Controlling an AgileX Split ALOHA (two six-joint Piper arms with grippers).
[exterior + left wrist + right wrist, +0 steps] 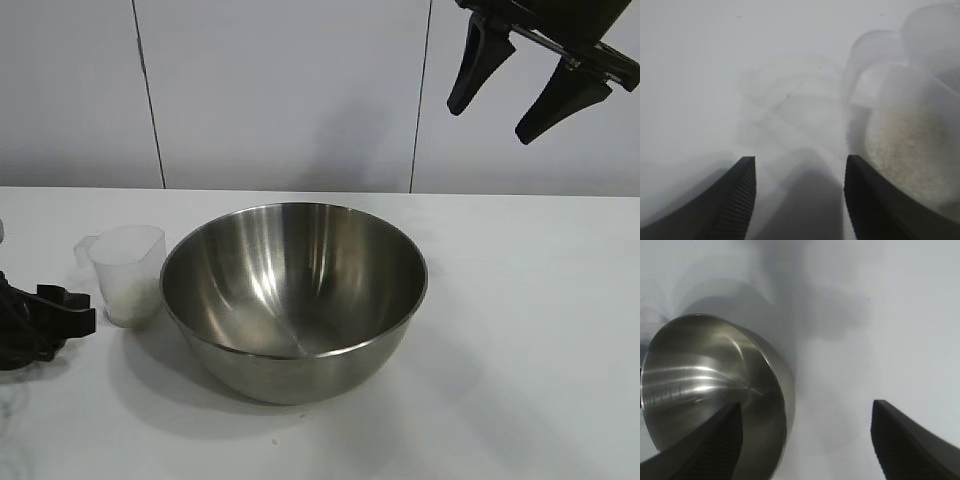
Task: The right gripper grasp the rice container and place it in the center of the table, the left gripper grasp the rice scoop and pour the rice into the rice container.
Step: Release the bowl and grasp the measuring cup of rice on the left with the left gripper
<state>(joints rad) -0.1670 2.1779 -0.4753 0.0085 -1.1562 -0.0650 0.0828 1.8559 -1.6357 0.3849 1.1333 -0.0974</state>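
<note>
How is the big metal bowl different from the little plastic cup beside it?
The steel bowl is shiny, opaque and far wider; the plastic cup is translucent, narrow and has a side handle. The bowl looks empty, while the cup holds rice. Both stand upright on the white table.

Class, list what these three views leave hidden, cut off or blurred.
- Left end effector: exterior view's left edge cuts it off, though its fingers are seen there.
- Rice scoop: left wrist view blurs it; its handle is indistinct.
- Rice: exterior view shows only a haze through the scoop wall.
- Rice container: right wrist view's frame edge crops it.
</note>
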